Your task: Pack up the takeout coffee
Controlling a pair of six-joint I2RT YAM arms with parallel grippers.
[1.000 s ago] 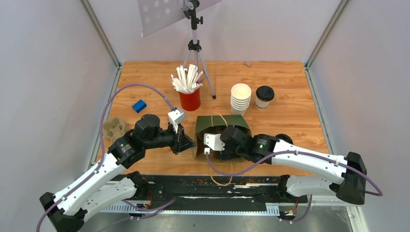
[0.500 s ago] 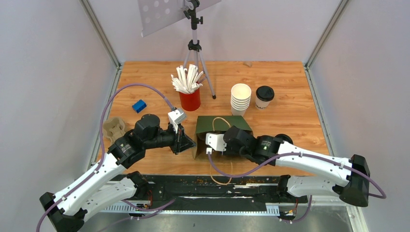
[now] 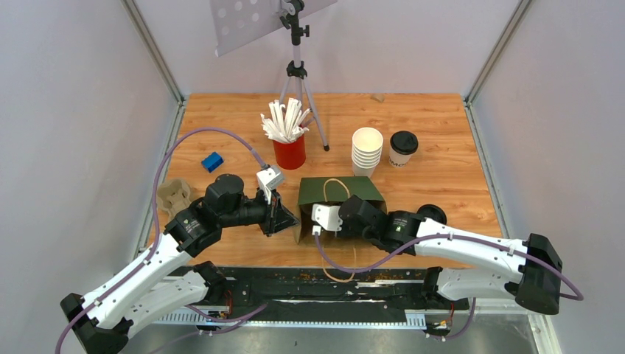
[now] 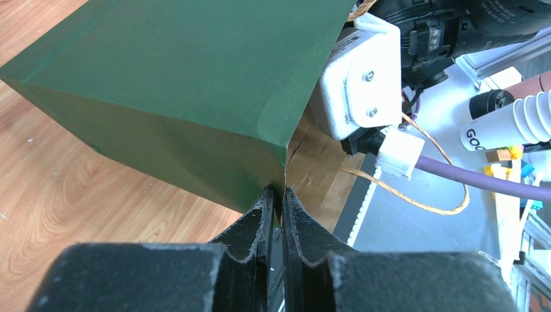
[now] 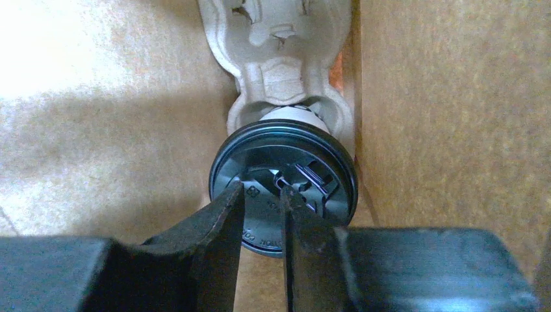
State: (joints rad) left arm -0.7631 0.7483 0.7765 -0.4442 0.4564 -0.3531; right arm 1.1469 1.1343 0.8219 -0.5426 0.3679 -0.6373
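Note:
A dark green paper bag [image 3: 340,189] lies on its side, mouth toward the near edge. My left gripper [image 4: 276,192] is shut on the bag's [image 4: 162,78] side rim. My right gripper [image 5: 263,190] is inside the bag, its fingers a narrow gap apart with nothing between them. Just beyond its tips stands a takeout coffee, seen as a black lid [image 5: 284,182] over a white cup, seated in a pulp carrier [image 5: 279,65]. A second lidded white cup [image 3: 403,147] stands on the table at the back right.
A stack of lidless white cups [image 3: 367,151] and a red cup of straws [image 3: 289,151] stand behind the bag, with a tripod [image 3: 296,74] further back. A blue block [image 3: 212,161] and a pulp carrier [image 3: 172,196] lie left. A black lid [image 3: 432,213] sits by my right arm.
My right gripper's fingers have narrowed from wide apart to a slim gap, and the wrist has moved down slightly. The left gripper has kept its pinch on the rim.

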